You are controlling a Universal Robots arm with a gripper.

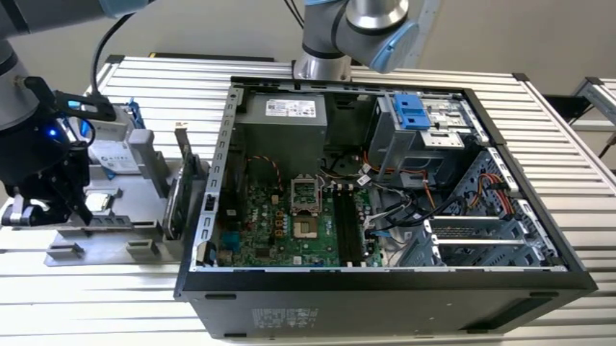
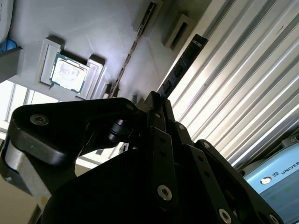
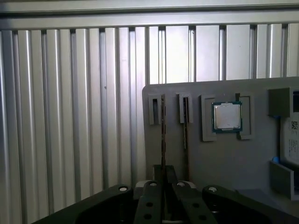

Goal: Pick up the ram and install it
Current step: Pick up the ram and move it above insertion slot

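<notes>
The ram (image 3: 163,135) is held on edge above the outermost slot of the grey parts tray (image 3: 243,158), seen as a thin dark strip. In the second wrist view the ram (image 2: 184,60) is a long dark stick reaching out from the fingertips. My gripper (image 3: 163,171) (image 2: 156,100) is shut on its near end. The stick is clear of its slot. In the exterior view my gripper (image 1: 69,209) hangs over the tray (image 1: 106,241) at the exterior view's left, beside the open computer case (image 1: 385,281). The motherboard's black memory slots (image 1: 351,227) lie inside the case.
A second thin stick (image 3: 185,128) sits in the neighbouring slot. A processor chip (image 3: 227,116) (image 2: 67,74) lies in a tray pocket. A hard drive (image 1: 115,155) in a blue frame and an upright expansion card (image 1: 183,184) stand between gripper and case. The slatted metal table (image 1: 318,317) lies all around.
</notes>
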